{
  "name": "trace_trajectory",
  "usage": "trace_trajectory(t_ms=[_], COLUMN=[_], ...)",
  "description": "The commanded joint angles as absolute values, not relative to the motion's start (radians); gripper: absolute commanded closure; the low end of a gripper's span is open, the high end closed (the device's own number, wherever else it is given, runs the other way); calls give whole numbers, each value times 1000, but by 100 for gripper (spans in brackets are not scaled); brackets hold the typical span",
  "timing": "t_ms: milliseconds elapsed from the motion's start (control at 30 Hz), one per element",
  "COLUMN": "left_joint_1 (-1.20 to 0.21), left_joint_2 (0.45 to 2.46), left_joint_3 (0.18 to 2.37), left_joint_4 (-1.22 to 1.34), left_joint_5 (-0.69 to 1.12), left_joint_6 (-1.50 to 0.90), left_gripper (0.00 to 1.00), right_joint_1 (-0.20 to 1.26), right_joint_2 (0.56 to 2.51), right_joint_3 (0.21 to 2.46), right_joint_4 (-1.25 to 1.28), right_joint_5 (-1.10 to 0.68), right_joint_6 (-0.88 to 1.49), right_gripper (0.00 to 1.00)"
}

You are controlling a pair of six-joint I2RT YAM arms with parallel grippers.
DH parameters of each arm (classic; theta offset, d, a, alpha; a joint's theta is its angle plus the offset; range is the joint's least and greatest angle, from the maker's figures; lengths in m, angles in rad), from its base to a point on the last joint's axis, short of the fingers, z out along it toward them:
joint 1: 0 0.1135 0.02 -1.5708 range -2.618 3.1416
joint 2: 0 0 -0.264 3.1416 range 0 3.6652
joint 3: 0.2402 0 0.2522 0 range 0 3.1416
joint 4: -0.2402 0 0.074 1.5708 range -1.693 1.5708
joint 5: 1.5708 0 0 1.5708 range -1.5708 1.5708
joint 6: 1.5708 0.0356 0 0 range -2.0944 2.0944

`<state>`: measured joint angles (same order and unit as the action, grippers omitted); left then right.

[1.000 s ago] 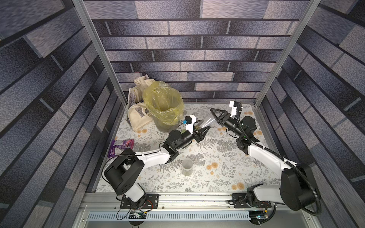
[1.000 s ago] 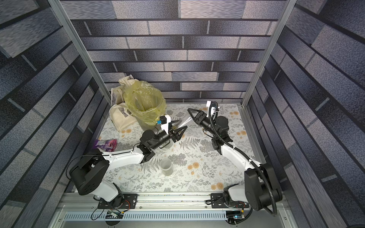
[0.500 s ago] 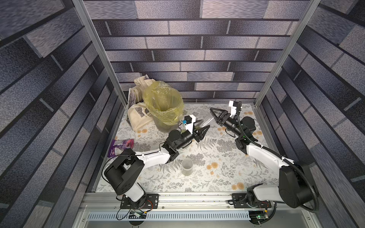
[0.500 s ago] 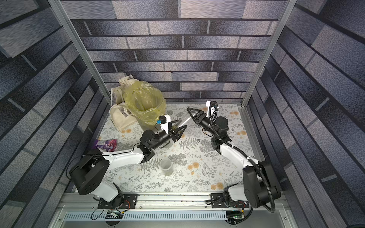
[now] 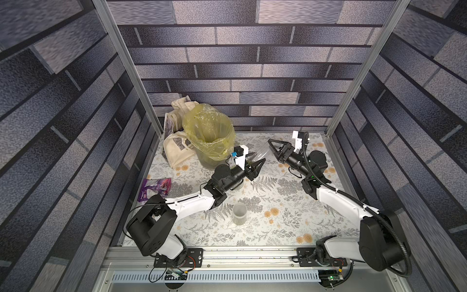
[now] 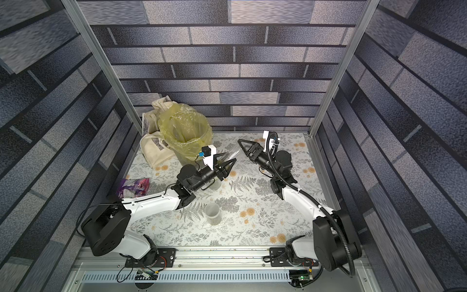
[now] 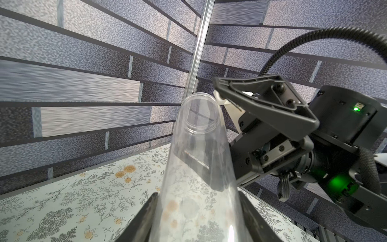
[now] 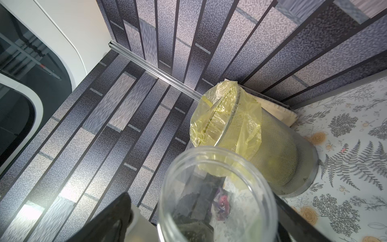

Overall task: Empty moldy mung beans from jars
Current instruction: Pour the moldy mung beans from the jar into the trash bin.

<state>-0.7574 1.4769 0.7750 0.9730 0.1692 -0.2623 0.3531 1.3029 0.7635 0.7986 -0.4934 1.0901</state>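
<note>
- Saw left gripper pinching the tall slim jar by its lower part, with fingers pressed to both sides in the left wrist view.
- Found that jar held off the table, strongly tilted, open mouth aimed at the right gripper, just beside the bin.
- Logged right gripper as spread wide, jaws flanking the mouth end of the tall slim jar. Saw a clear gap at one finger in the right wrist view; could not tell contact at the other.
- Noted held jar see-through along its length in the left wrist view, floral table print showing through the wall.
- Spotted short jar upright and open on the table, nearer the robot bases, between the arms and apart from both; same in both top views.
- Spotted third clear jar standing on the table, partly hidden under the left wrist.
- Placed bin, mesh-walled and lined with a yellow bag, at the far left of the table. Saw an olive tint low behind the mesh, too blurred to name.
- Marked cloth tote bag touching the bin on its far-left side.
- Marked purple packet flat near the table's left edge, well apart from the jars.
</note>
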Motion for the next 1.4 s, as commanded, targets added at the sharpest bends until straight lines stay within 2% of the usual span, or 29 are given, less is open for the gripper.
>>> trace_trajectory(t_ms=[0, 333, 500, 667, 933, 1367], left_joint_1=[-751, -738, -690, -583, -412, -343], left_joint_2=[1387, 1155, 1027, 973, 1063, 1328], left_joint_3=[804, 826, 844, 911, 1178, 1494], left_joint_4=[878, 466, 296, 157, -170, -569], left_joint_5=[127, 3, -64, -79, -148, -252], left_joint_6=[-213, -67, -54, -46, -26, -22], left_gripper=[43, 41, 41, 41, 40, 39], right_joint_1=[347, 346, 345, 344, 344, 340], right_joint_2=[1229, 1055, 999, 987, 966, 929], right_joint_3=[765, 805, 740, 678, 625, 614], right_joint_4=[656, 215, 177, 205, 196, 27], right_joint_5=[-444, -287, -220, -213, -186, -95], right_joint_6=[958, 575, 493, 479, 458, 361], right_gripper=[0, 0, 0, 0, 0, 0])
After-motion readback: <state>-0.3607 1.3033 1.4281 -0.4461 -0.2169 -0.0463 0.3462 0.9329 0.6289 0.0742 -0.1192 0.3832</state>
